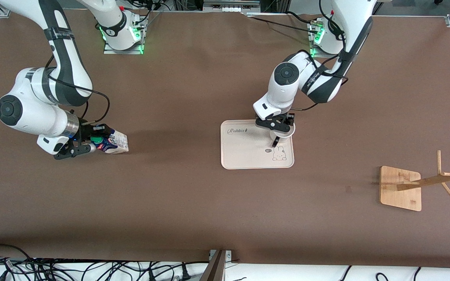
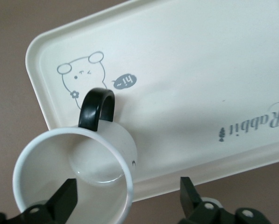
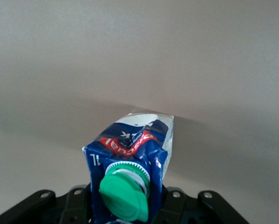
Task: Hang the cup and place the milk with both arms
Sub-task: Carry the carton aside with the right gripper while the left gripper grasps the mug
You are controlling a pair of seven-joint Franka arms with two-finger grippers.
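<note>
The cup [image 1: 285,132] stands on the corner of a cream tray [image 1: 244,156] nearest the left arm's base. In the left wrist view the cup [image 2: 74,177] shows its white inside and black handle [image 2: 97,109]. My left gripper [image 1: 277,134] is open over it. One finger [image 2: 64,200] is over the cup's inside, the other [image 2: 190,196] is outside its wall. My right gripper [image 1: 86,142] is shut on the milk [image 1: 111,142] near its green cap [image 3: 125,191], at the right arm's end of the table. The carton [image 3: 134,144] is tipped on its side, held well above the table.
A wooden cup rack [image 1: 400,188] with a slanted pole and pegs [image 1: 443,177] stands toward the left arm's end of the table, nearer the front camera than the tray. The tray [image 2: 200,70] has a rabbit drawing. Cables lie along the table's front edge.
</note>
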